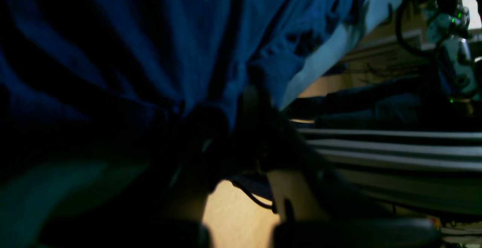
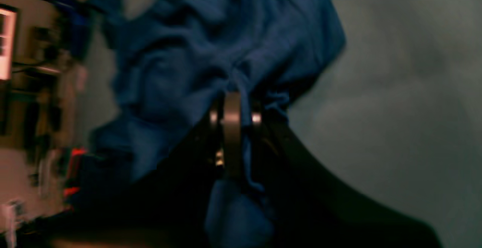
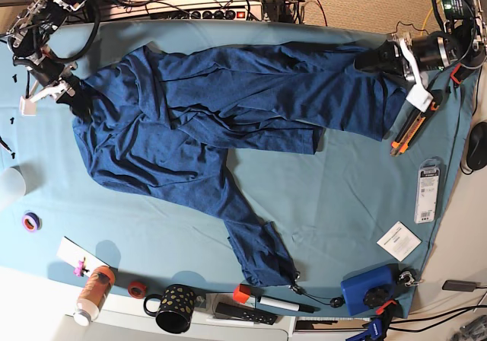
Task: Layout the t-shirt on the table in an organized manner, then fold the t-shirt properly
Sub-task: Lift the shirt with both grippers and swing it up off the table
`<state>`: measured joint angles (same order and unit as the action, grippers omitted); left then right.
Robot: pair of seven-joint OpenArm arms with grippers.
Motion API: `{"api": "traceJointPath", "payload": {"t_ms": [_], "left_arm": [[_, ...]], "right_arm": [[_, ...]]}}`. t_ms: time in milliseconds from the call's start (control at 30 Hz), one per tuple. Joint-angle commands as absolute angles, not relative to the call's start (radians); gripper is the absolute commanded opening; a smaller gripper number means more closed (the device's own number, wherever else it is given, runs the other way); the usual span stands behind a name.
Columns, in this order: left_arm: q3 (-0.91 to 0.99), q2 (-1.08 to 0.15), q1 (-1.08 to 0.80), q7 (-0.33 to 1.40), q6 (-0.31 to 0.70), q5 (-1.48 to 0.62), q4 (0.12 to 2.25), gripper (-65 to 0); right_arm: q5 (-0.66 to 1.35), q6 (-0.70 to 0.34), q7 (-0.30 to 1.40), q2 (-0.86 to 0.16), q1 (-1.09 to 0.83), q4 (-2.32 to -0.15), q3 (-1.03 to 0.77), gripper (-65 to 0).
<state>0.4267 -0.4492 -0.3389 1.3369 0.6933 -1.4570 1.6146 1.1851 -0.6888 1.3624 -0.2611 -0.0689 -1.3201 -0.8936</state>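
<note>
The wide rectangular table [image 3: 358, 204], covered in smooth light teal cloth, fills most of the base view. Across its far half lies the large dark navy-blue heathered t-shirt [image 3: 228, 105], stretched left to right between the two arms, rumpled in long folds, with one narrow tongue of fabric trailing toward the near edge, right of centre.

At the far left corner of the shirt the right gripper [image 2: 233, 116] has its jaws closed tight on a bunched fold of the navy fabric; the right wrist view shows cloth squeezed between the metal fingers [image 2: 232, 127]. At the far right end the left gripper [image 1: 222, 127] is closed as well, with the shirt gathered into it, though the left wrist view is too dark to show the fingers clearly.

Smaller things sit along the edges: a blue box-shaped device [image 3: 367, 289] at the near right, a black mug with pale dots [image 3: 176, 308] at the near edge, an orange-bodied bottle with a white cap [image 3: 93, 294] to its left, an orange-handled utility knife [image 3: 412, 128] just beside the shirt's right end, and a small purple tape ring [image 3: 30, 221] on the left.
</note>
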Motion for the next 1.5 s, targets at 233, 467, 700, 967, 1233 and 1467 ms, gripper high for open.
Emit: {"api": "traceJointPath", "payload": {"t_ms": [233,467,700,967,1233,1467], "left_arm": [[0.435,-0.473,-0.181,1.273,0.698,-1.484,1.631,-65.0],[0.435,-0.542,0.007,1.255,0.698,-1.484,1.631,-65.0],[0.435,-0.651,0.208,1.1,0.698,-1.407,1.631,-65.0],[0.435,-0.759,0.403,0.959,0.67,-1.185,1.631,-65.0],[0.435,-0.813,0.487,0.894,0.649,-1.093,1.594,-65.0],[0.435,-0.812,0.588,0.844,0.625,-1.073,1.491,-65.0]], "right_arm": [[1.272,-0.698,1.39,-0.286,-0.001,-1.495,-0.897,-65.0],[1.102,-0.698,1.333,-0.286,0.088,-1.638,-0.896,-65.0],[0.941,-0.673,1.26,-0.291,0.167,-1.642,-0.855,-65.0],[0.869,-0.658,1.234,-0.293,0.27,-1.642,-0.615,-65.0],[0.69,-0.598,1.136,-0.291,0.474,-1.641,-0.472,-65.0],[0.562,-0.583,1.063,-0.291,0.685,-1.641,-0.403,-65.0]]}}
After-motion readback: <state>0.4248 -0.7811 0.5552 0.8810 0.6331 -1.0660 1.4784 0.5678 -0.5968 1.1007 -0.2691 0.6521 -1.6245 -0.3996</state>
